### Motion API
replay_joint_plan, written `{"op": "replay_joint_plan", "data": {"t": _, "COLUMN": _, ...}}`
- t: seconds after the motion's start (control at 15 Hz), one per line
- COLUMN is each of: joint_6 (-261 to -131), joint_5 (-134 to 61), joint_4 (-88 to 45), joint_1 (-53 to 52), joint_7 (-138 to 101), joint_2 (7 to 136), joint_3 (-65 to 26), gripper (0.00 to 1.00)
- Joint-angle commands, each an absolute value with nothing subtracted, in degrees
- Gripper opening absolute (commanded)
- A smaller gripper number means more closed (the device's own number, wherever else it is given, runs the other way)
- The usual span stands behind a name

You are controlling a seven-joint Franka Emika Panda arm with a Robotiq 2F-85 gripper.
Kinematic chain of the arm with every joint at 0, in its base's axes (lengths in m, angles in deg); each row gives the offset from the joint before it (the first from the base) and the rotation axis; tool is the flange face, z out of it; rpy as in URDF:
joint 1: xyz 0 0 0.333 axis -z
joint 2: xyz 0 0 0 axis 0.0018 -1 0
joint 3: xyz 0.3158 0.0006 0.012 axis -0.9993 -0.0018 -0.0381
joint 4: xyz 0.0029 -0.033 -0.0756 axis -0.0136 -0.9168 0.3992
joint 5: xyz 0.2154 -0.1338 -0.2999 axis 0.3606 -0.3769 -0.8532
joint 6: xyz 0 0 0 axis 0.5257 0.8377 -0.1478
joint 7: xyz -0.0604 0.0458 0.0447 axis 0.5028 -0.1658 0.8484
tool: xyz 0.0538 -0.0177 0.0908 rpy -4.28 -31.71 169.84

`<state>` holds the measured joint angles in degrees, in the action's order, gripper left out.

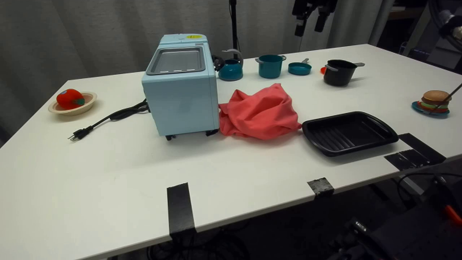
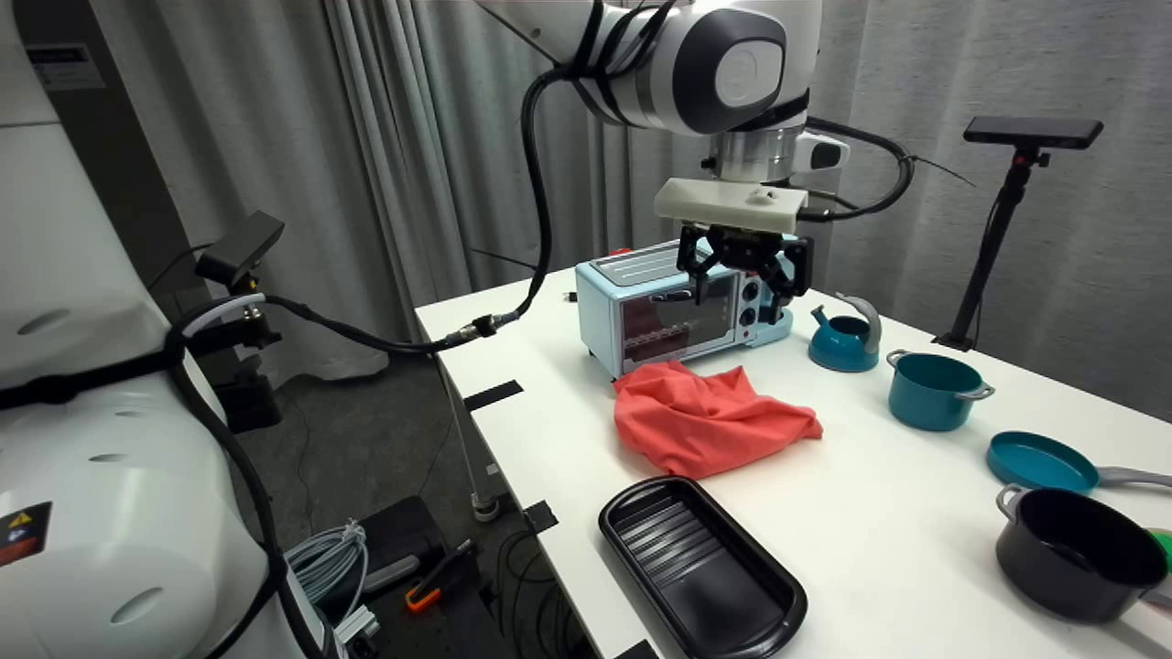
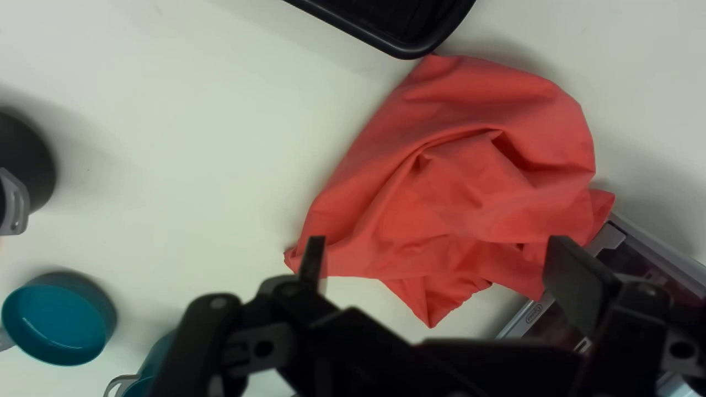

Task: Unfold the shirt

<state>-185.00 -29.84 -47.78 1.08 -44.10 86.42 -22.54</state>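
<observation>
Right of centre in the wrist view, the red shirt (image 3: pixel 469 182) lies crumpled on the tabletop (image 3: pixel 193 138), one corner just beside the black tray (image 3: pixel 400 33) at the upper edge. Both exterior views show it just beside a pale-blue toaster oven (image 1: pixel 182 103). Just right of centre in an exterior view, the end effector (image 2: pixel 738 297) hangs above the tabletop, spread wide and gripping nothing; a teal kettle (image 2: pixel 838 350) and teal pot (image 2: pixel 927 405) stand farther right.
</observation>
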Motion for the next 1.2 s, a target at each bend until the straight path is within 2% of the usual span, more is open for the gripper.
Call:
{"op": "replay_joint_plan", "data": {"t": 0.0, "joint_6": -184.9, "joint_5": -29.9, "joint_4": -47.7, "joint_1": 1.2, "joint_7": -44.1, "joint_2": 86.4, "joint_3": -22.6, "gripper": 1.0}}
{"op": "replay_joint_plan", "data": {"t": 0.53, "joint_6": -184.9, "joint_5": -29.9, "joint_4": -47.7, "joint_1": 1.2, "joint_7": -44.1, "joint_2": 86.4, "joint_3": -22.6, "gripper": 1.0}}
{"op": "replay_joint_plan", "data": {"t": 1.13, "joint_6": -190.1, "joint_5": -26.8, "joint_4": -37.3, "joint_1": 0.1, "joint_7": -46.0, "joint_2": 67.1, "joint_3": -27.7, "gripper": 1.0}}
